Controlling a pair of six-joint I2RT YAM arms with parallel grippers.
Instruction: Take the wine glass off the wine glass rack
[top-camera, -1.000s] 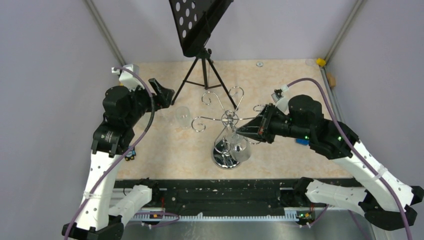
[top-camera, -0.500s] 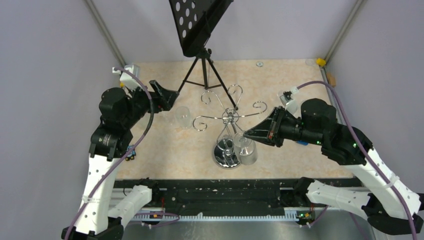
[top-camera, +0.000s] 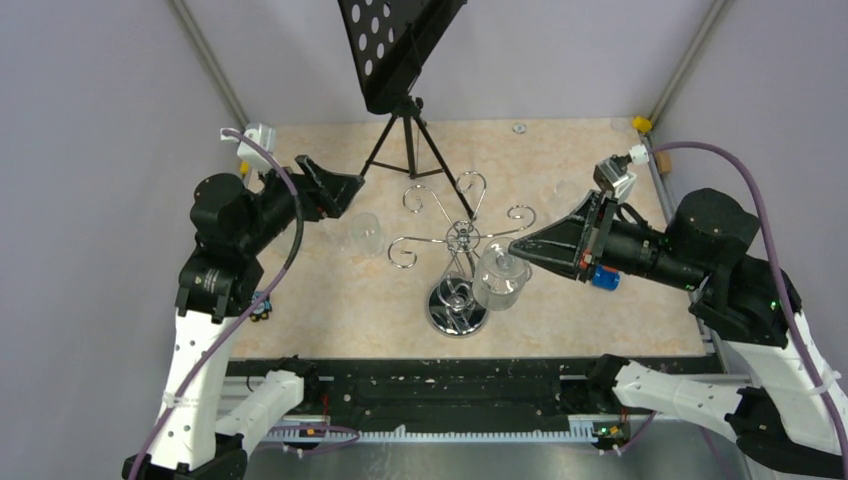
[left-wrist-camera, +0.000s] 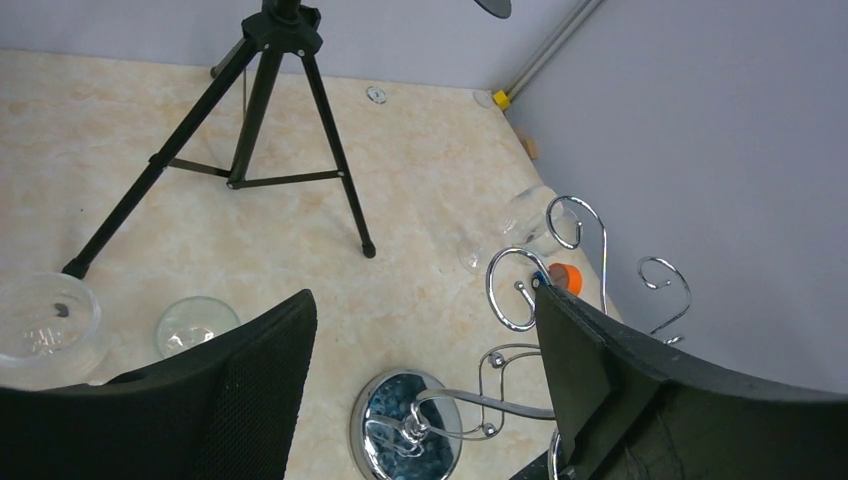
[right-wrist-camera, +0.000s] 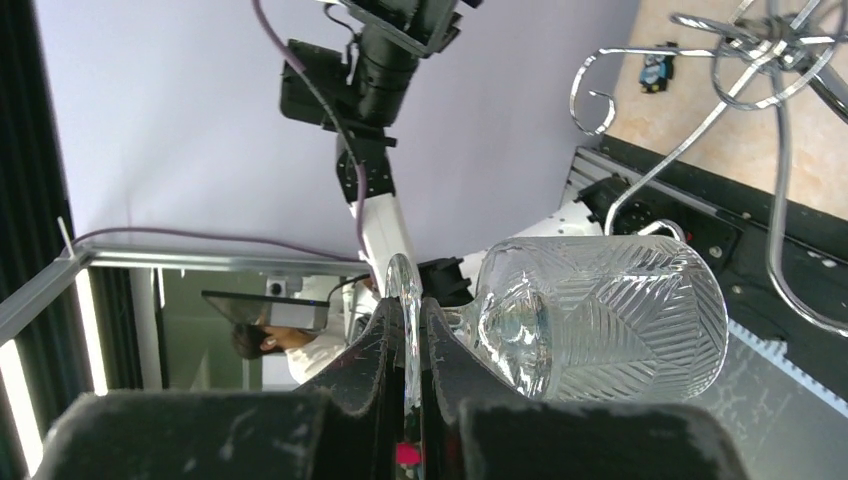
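The wine glass rack (top-camera: 458, 240) is a chrome wire stand with curled arms on a round mirrored base (top-camera: 452, 308), and it stands mid-table. My right gripper (top-camera: 517, 248) is shut on the flat foot of a cut-pattern wine glass (top-camera: 500, 279). The glass hangs upside down just right of the rack's post. In the right wrist view the foot (right-wrist-camera: 405, 295) is pinched between my fingers, the bowl (right-wrist-camera: 605, 315) points away, and the rack's arms (right-wrist-camera: 745, 60) lie beyond it. My left gripper (top-camera: 340, 190) hangs open left of the rack, with the base (left-wrist-camera: 410, 425) showing between its fingers.
A black tripod music stand (top-camera: 405, 135) stands behind the rack. A clear glass (top-camera: 366, 232) sits on the table near my left gripper, and another lies at the far right (left-wrist-camera: 520, 225). A small blue and orange object (top-camera: 600, 278) is under my right arm. Grey walls enclose the table.
My right arm has drawn back to the right and lifted. It carried the wine glass from low beside the post up and out to the right. The left gripper edged slightly toward the rack.
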